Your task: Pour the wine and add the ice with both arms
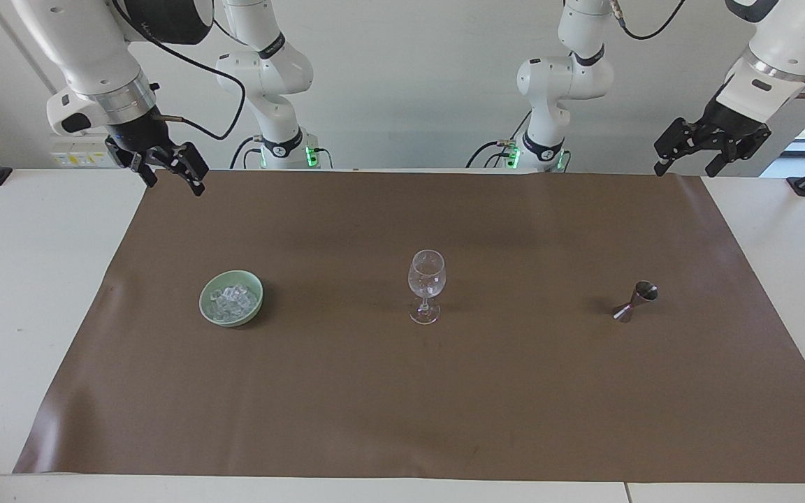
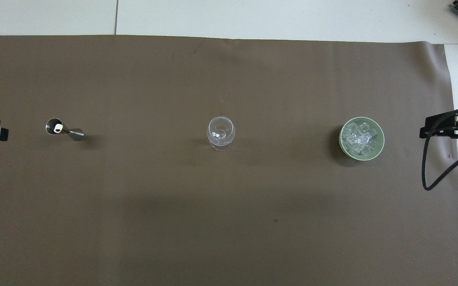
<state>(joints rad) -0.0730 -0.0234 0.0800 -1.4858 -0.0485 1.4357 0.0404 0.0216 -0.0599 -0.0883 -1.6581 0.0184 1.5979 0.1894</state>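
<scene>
Here, glassy ice (image 1: 233, 301) cubes fill a round green bowl (image 1: 208, 291)

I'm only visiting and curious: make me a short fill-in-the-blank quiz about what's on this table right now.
1. The ice lies in a pale green ____.
2. The wine glass stands between the bowl and the metal ____.
3. Both the left gripper and the right gripper hold ____.
4. The bowl sits toward the ____ arm's end of the table.

Missing words: bowl; jigger; nothing; right
</scene>
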